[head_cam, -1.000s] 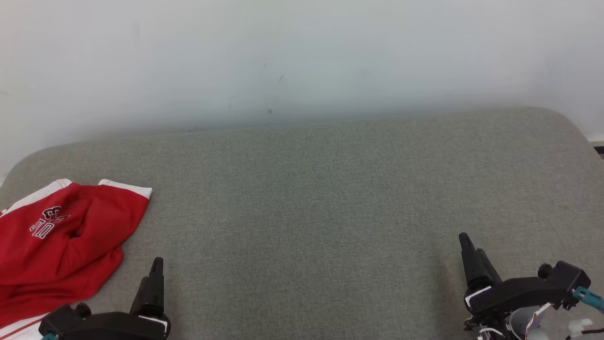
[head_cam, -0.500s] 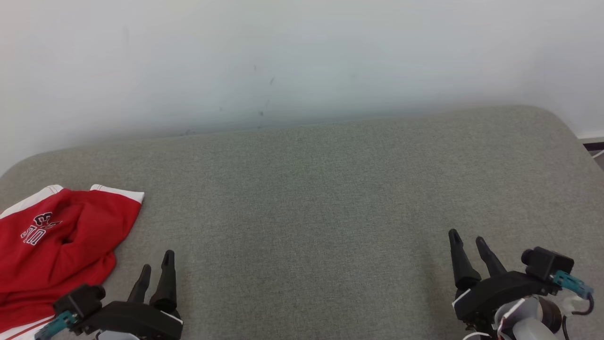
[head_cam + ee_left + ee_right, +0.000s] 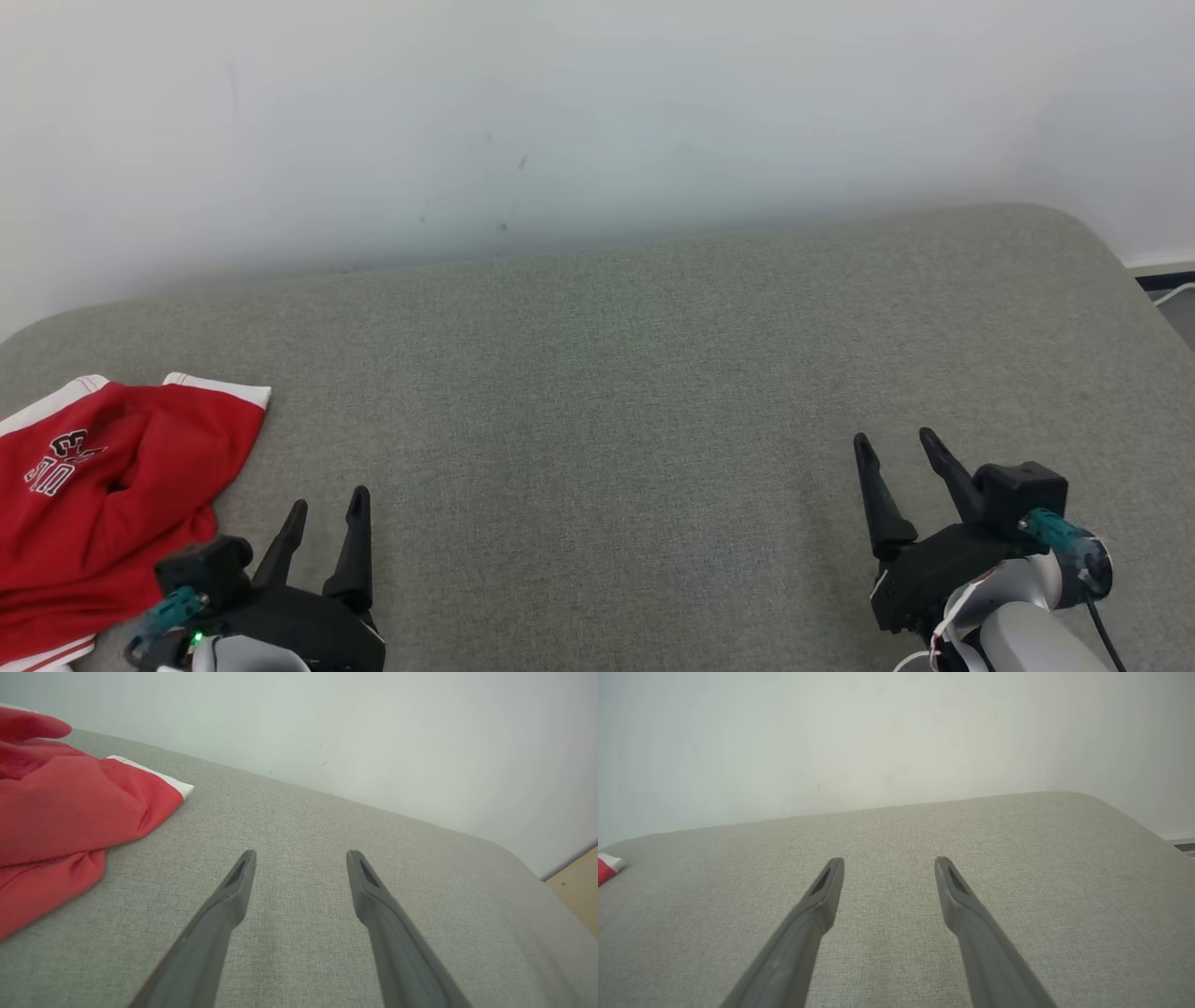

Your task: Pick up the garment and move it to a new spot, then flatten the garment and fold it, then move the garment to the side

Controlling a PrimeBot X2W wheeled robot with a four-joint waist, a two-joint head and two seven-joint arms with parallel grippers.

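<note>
Red garment [image 3: 103, 504], crumpled, laid at left edge of grey fabric surface [image 3: 607, 373]; left gripper [image 3: 329, 502] and right gripper [image 3: 892, 438] held spread, empty.

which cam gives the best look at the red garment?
Head view: the garment lies crumpled at lower left, white hems and print visible, though the frame edge cuts it. Left wrist view shows red folds and one white hem corner, cropped. Right wrist view catches a small red-and-white corner at its left edge.
</note>
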